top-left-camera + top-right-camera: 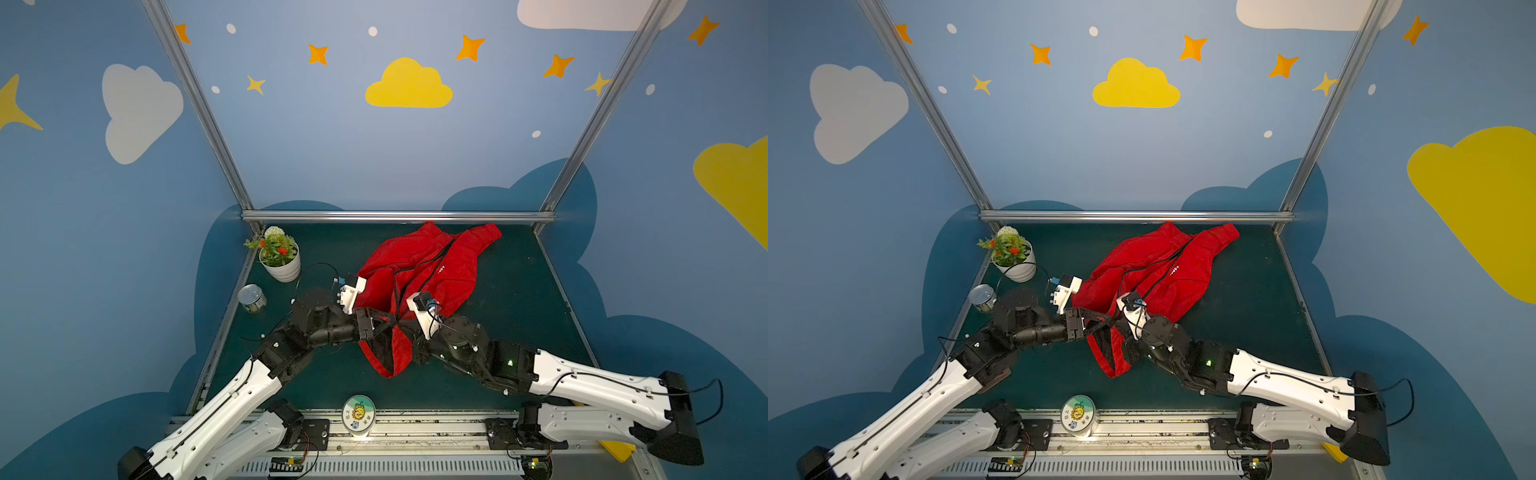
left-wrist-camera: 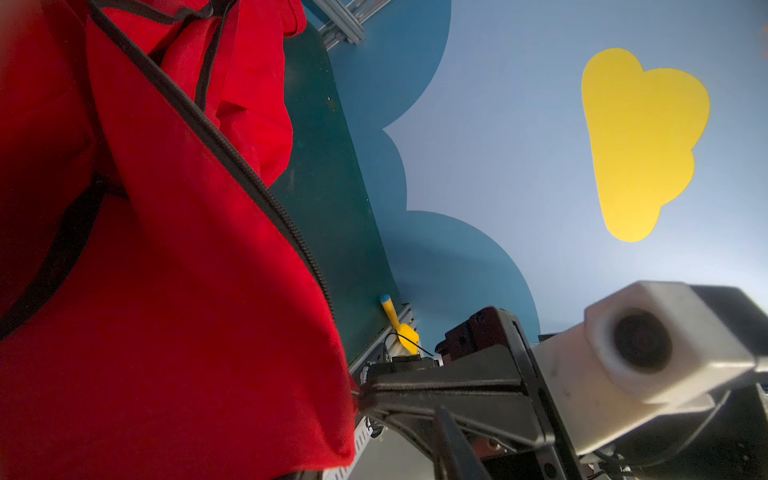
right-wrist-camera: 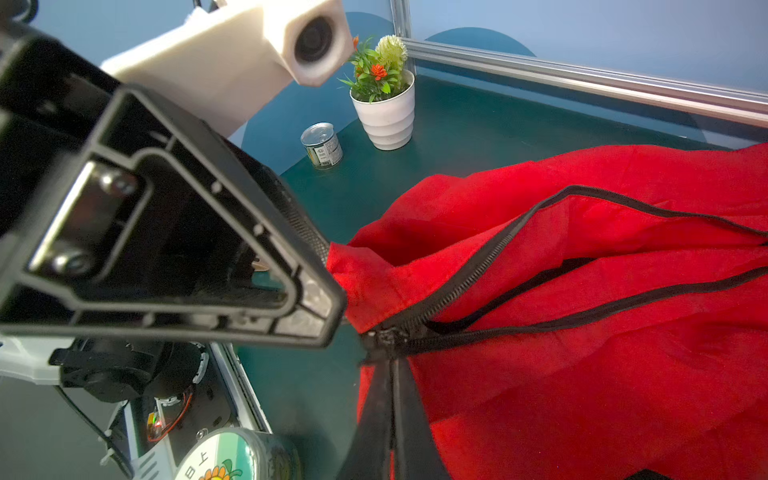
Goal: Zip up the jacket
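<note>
Nearest the lens, a round tin with a sunflower label (image 1: 358,413) stands at the front edge of the dark green table (image 1: 519,291), between the two arm bases. Behind it the red jacket (image 1: 432,270) lies crumpled on the table, from the middle towards the back right. Its long axis runs slantwise: the hem end points to the front, and the far end lies just beside the back rail (image 1: 399,216).

The black zipper (image 3: 478,270) follows that axis. Its two halves meet at the hem end and spread apart farther up.

The right gripper (image 3: 384,347) is clamped on the zipper at the spot where the halves join. The left gripper (image 1: 390,322) reaches in from the other side, with its tip against the red hem edge. Whether it is pinching the cloth or has let go cannot be told. Both wrists crowd over the front part of the jacket and hide the cloth beneath them in both top views.

A potted plant (image 1: 279,257) stands in the back left corner with a small can (image 1: 252,298) near it, both well apart from the jacket. A yellow tool (image 2: 399,328) lies at the front right table edge.
</note>
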Tool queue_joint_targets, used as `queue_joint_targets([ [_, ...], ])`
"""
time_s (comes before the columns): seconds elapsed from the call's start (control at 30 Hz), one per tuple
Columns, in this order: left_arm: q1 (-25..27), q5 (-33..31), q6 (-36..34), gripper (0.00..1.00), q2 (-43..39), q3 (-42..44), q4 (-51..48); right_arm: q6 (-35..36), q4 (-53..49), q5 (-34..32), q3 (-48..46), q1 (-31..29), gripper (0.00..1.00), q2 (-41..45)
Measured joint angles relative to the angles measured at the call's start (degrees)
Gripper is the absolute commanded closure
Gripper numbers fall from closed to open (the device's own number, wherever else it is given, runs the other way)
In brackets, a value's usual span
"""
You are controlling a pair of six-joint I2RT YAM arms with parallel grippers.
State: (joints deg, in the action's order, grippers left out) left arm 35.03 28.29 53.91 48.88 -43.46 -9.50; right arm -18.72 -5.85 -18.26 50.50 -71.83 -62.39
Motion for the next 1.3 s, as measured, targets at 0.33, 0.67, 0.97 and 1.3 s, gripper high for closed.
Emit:
queue_joint_targets([
  [0.33,0.0,0.4,0.4,0.63,3.7,0.2,0.5,-0.6,0.5,0.4,-1.0,0.0,1.0,0.1],
  [0.67,-0.1,-1.6,-0.8,0.96,3.6,0.0,-1.9,-0.8,-0.1,-0.5,-1.0,0.0,1.0,0.3],
  [0.97,0.1,-3.3,-8.1,0.96,3.7,-5.5,-12.7,-0.6,-5.5,-2.3,3.8,-0.4,1.0,-2.1],
  [1.3,0.0,-3.9,-12.2,0.96,3.7,-6.3,-18.3,1.6,-8.4,-0.1,6.6,1.8,1.0,-4.4],
])
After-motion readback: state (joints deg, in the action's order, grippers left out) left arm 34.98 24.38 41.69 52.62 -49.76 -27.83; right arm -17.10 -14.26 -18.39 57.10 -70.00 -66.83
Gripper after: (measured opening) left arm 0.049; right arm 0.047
